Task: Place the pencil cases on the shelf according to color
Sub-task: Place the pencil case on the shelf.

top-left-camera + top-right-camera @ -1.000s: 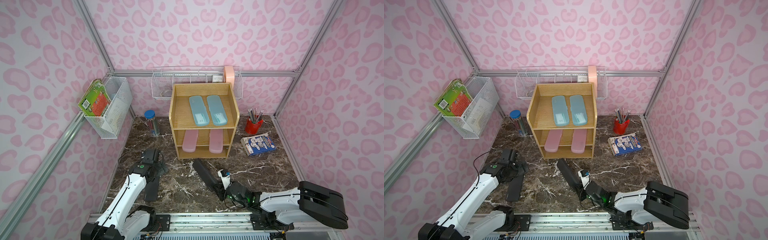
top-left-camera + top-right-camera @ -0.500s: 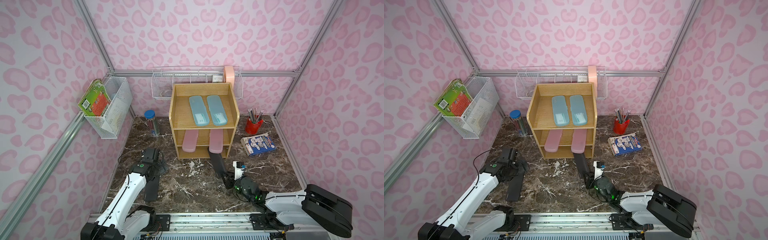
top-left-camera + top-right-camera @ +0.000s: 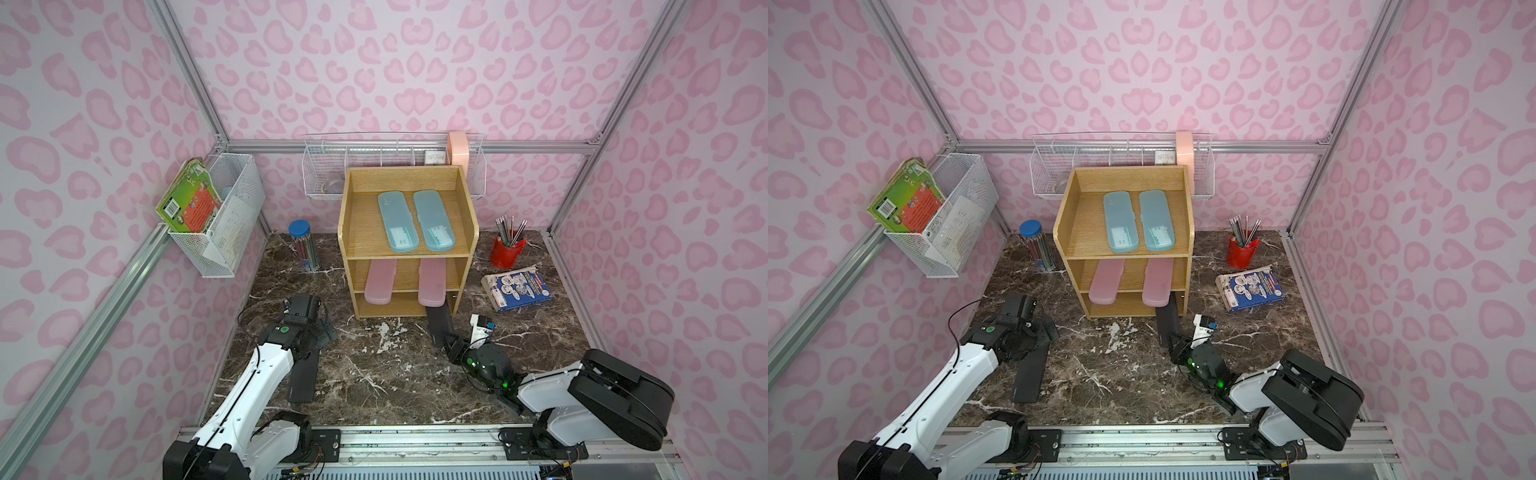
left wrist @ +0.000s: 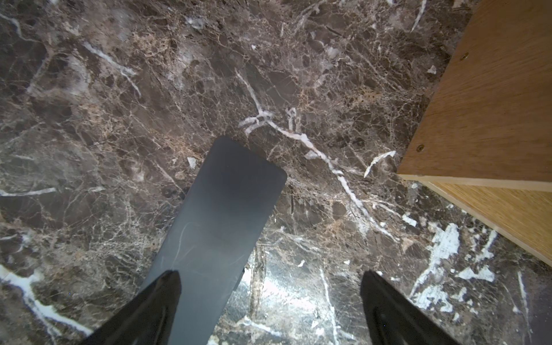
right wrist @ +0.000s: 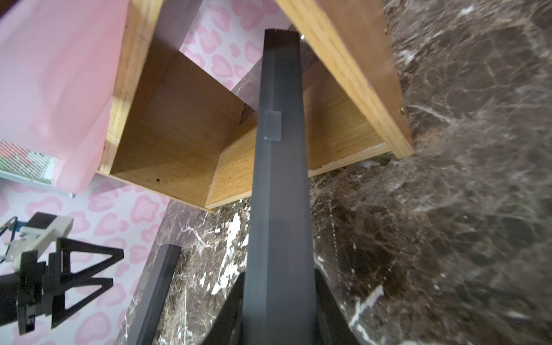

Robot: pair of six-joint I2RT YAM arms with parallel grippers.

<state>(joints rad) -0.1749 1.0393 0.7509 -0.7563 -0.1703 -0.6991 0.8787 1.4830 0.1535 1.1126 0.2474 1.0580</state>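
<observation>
Held right arm stretched low over table (image 3: 374, 376), right gripper (image 5: 276, 298) clamped on near end of black case (image 3: 438, 326), far end poked into bottom tier of shelf (image 3: 345, 232), beneath right-hand pink case (image 3: 432, 282). Held left arm bent above second black case (image 4: 224, 215) lying flat on table, left gripper (image 4: 270, 301) spread wide, gripping nothing.

Oak three-tier shelf (image 3: 349, 232): two translucent light blue cases (image 3: 397, 222) lie side by side on top, and two pink cases (image 3: 380, 281) overhang the middle tier's front. One black case (image 3: 440, 326) reaches into the bottom tier's right side. The second black case (image 3: 304, 376) lies flat, well left of the shelf.
</observation>
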